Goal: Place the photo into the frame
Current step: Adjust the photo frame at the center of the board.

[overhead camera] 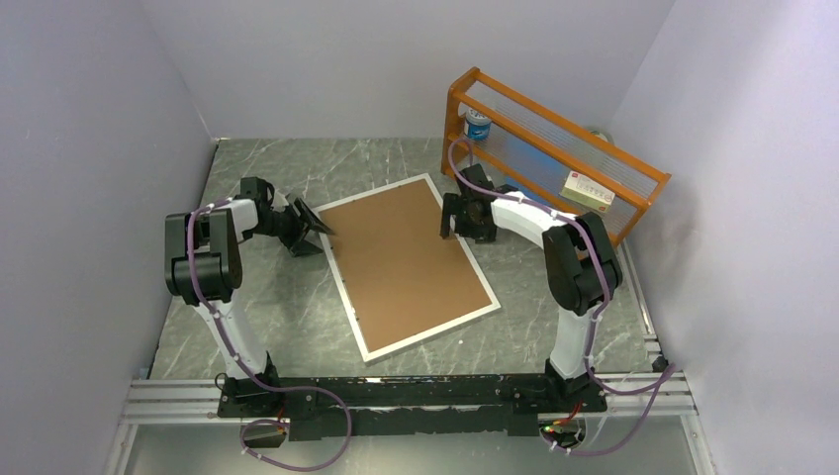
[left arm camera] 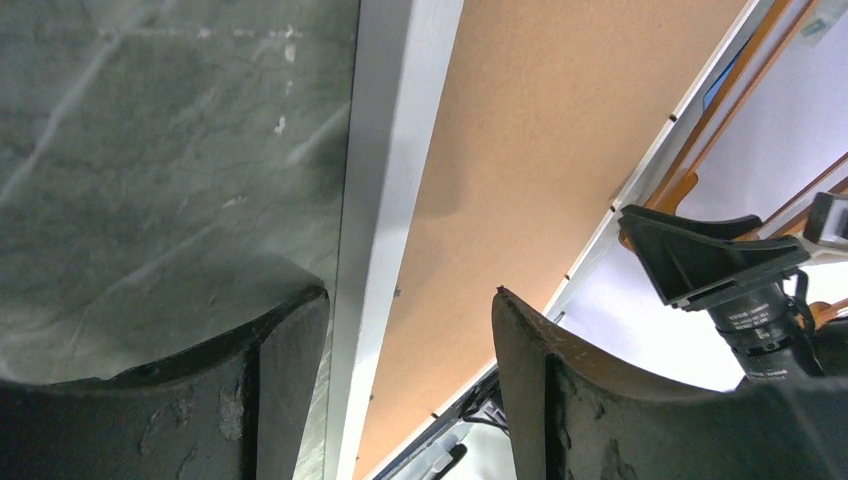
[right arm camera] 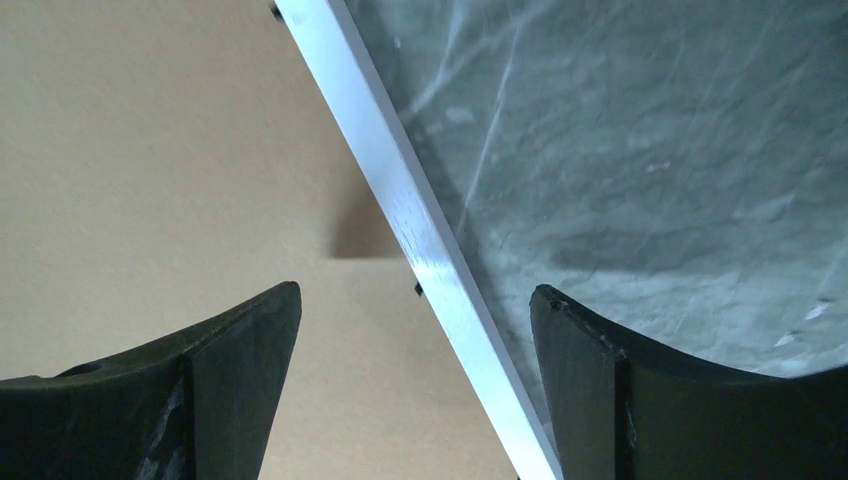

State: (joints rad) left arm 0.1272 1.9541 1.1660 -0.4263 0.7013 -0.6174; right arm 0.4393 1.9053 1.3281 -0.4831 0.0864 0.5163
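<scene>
The white frame (overhead camera: 433,332) lies flat on the table, turned at an angle, with the plain brown backing board (overhead camera: 401,259) filling its centre. The photo is hidden; no print shows in any view. My left gripper (overhead camera: 319,230) is open at the frame's far left edge. In the left wrist view its jaws (left arm camera: 410,295) straddle the white border (left arm camera: 395,150) beside the board (left arm camera: 540,150). My right gripper (overhead camera: 450,220) is open at the far right edge. In the right wrist view its jaws (right arm camera: 415,288) straddle the border (right arm camera: 400,200). Both hold nothing.
An orange wooden rack (overhead camera: 554,148) stands at the back right, close behind the right arm, with a blue can (overhead camera: 478,126) and a white box (overhead camera: 589,190) on it. Grey walls close in the marble table (overhead camera: 287,317) on three sides.
</scene>
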